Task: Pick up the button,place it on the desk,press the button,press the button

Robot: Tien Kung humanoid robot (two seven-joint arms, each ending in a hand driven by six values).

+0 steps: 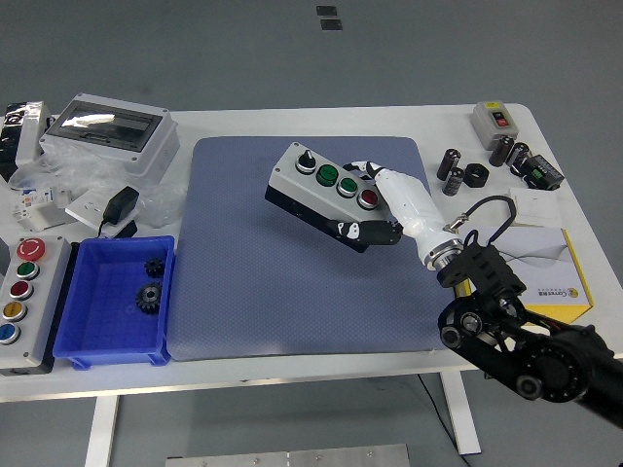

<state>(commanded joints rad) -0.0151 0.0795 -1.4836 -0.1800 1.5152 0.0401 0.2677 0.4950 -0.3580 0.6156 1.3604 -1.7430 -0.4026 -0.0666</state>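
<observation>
Above the mat [243, 272] at frame centre: button box [326, 193], my right hand [384, 209] at its right end; bin [107, 331] holding gears [149, 295] lower left, enclosure [112, 131] upper left, carton [550, 263] right, capacitors [453, 170] upper right.
</observation>
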